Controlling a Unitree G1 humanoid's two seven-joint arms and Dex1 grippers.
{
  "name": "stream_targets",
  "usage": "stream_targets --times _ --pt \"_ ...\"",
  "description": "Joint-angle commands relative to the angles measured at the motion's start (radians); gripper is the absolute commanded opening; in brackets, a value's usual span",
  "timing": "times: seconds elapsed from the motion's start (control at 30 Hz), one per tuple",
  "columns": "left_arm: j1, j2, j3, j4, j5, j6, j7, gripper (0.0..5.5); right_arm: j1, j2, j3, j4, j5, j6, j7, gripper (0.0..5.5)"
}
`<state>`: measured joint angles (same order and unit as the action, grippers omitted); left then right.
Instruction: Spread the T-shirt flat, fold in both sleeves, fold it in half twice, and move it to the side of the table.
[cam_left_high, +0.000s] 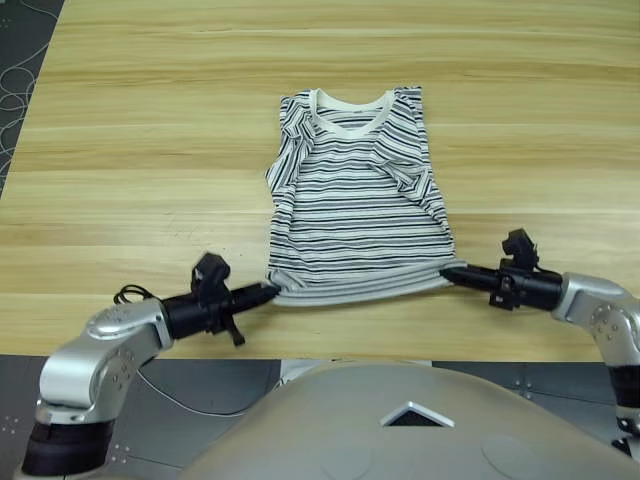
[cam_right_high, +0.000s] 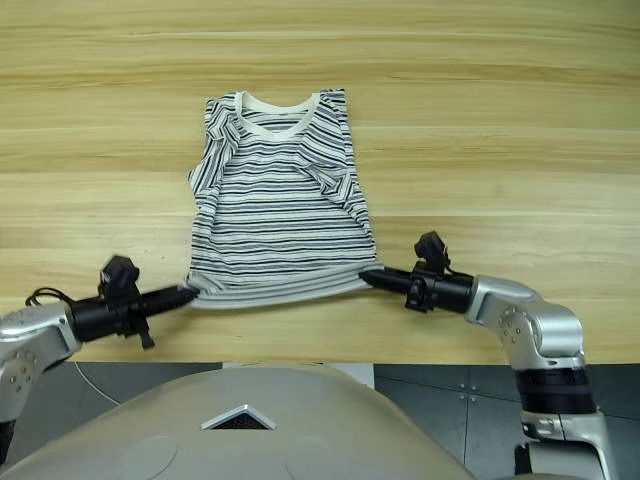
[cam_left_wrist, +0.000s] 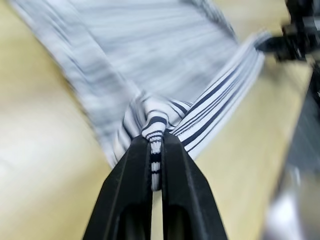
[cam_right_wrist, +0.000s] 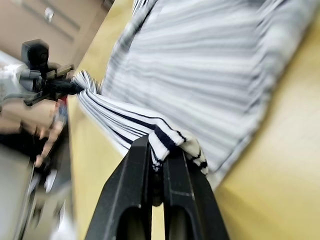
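Nearest the robot, at the front edge of the wooden table, both arms lie low and point inward at each other. The left gripper is clamped on the near left corner of the T-shirt. In the left wrist view its two black fingers are pressed together with a bunched wad of striped cloth squeezed between them. The right gripper is likewise closed on the near right corner, and the right wrist view shows cloth pinched in its tips.

Between the two grippers the hem runs taut in a slightly bowed line, just inside the table's front edge.

Beyond it, the striped body of the shirt lies on the tabletop near the middle, narrowing a little as it goes away from the robot. The left sleeve looks gathered in along its side, and the right sleeve lies as a diagonal crease over the chest. How neatly either is folded is hard to tell.

Farthest off sits the pale collar, opening away from the robot, with bare wood beyond it.
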<state>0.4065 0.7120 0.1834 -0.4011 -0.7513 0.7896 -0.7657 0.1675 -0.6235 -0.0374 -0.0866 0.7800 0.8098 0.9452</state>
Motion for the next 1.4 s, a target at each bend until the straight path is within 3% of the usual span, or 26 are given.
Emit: stream_targets --times 0.03,0.33,0.7,1.1,1.4 --pt "-0.128 -0.062 0.053 0.049 -0.05 0.055 0.095 0.1 -0.089 0.066 -0.084 0.051 0.053 0.05 -0.089 0.1" --pt "-0.391 -0.197 0.022 0.183 -0.012 0.063 0.272 0.1 -0.316 0.208 -0.153 0.085 0.122 0.121 -0.276 0.1" --pt "-0.639 -0.327 -0.071 0.465 0.136 -0.03 0.306 0.1 -0.617 0.343 -0.143 0.365 -0.064 -0.017 -0.497 0.1" --pt "-0.89 -0.401 -0.041 0.912 0.267 -0.227 0.282 0.1 -0.784 0.393 -0.144 0.766 -0.256 -0.235 -0.48 0.1" --pt "-1.019 -0.434 -0.019 1.148 0.325 -0.359 0.249 0.1 -0.858 0.416 -0.162 0.832 -0.283 -0.289 -0.431 0.1"
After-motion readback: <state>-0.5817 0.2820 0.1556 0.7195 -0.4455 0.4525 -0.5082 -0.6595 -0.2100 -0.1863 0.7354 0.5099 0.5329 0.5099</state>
